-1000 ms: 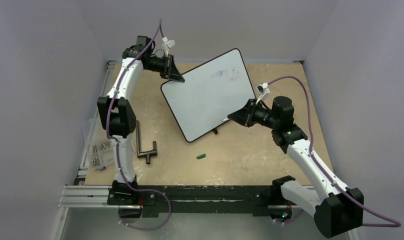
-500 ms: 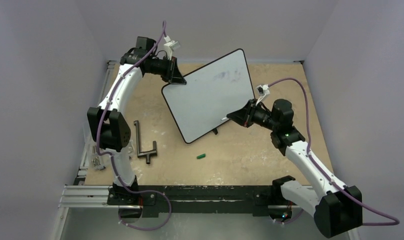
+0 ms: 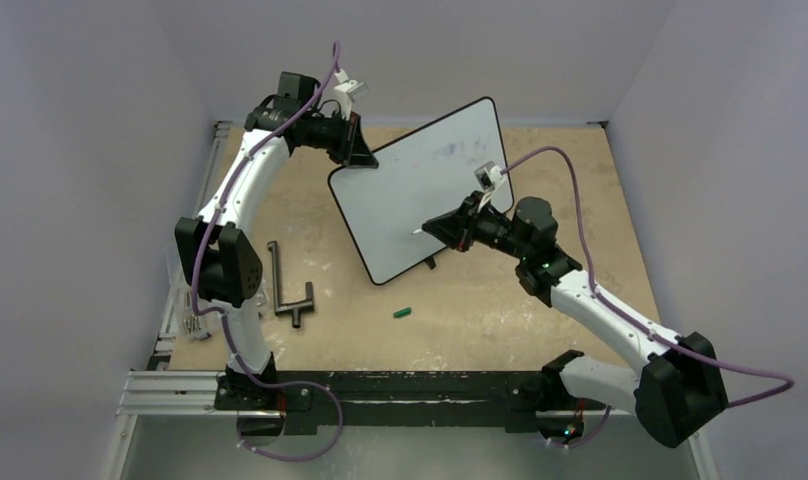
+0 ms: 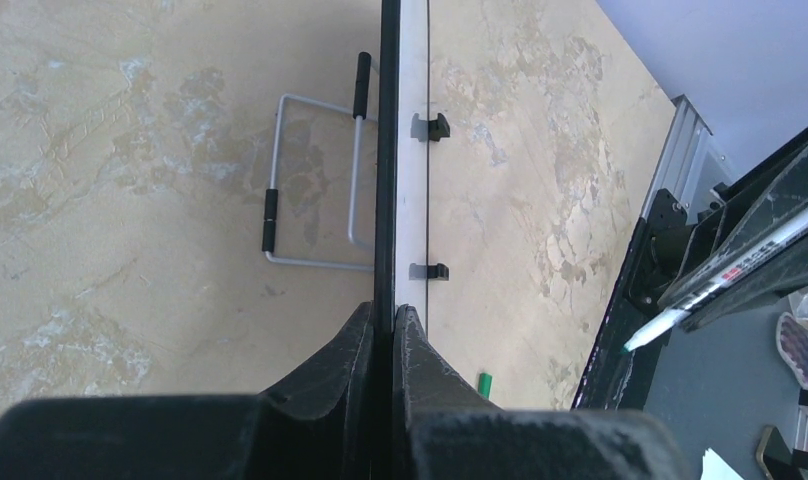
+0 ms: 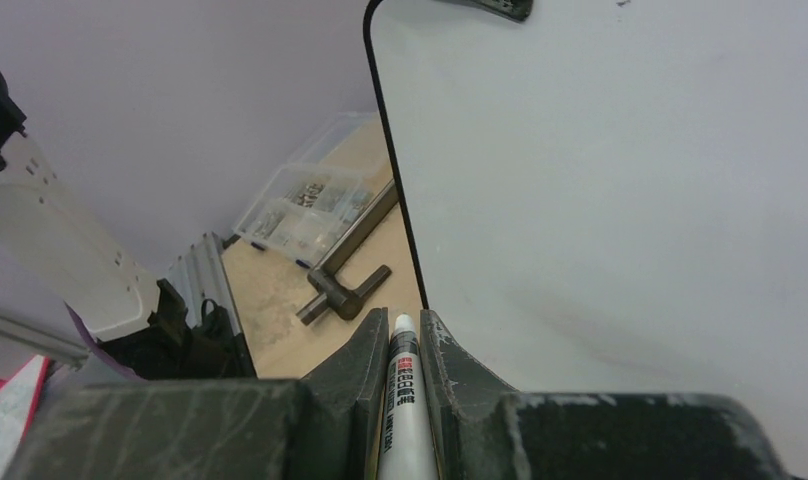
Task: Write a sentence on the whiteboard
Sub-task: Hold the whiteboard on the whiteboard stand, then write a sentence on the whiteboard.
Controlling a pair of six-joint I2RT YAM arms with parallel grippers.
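The whiteboard (image 3: 420,185) is held tilted above the table, its glossy face toward the right arm. My left gripper (image 3: 365,158) is shut on its upper-left edge; in the left wrist view the board (image 4: 390,150) runs edge-on out of the closed fingers (image 4: 392,310). My right gripper (image 3: 435,228) is shut on a white marker (image 5: 402,400), whose tip (image 3: 417,232) sits close in front of the board's lower-middle face. The sentence is not in view: the board (image 5: 620,200) shows only faint old smudges (image 3: 455,150).
A green marker cap (image 3: 402,312) lies on the table below the board. A dark T-shaped metal tool (image 3: 292,295) and a clear parts box (image 3: 195,305) sit at the left edge. Pale lavender-grey walls close in the back and sides.
My right arm has swung left, carrying the marker from the board's lower-right edge to in front of its face. The left arm has shifted slightly, keeping hold of the board.
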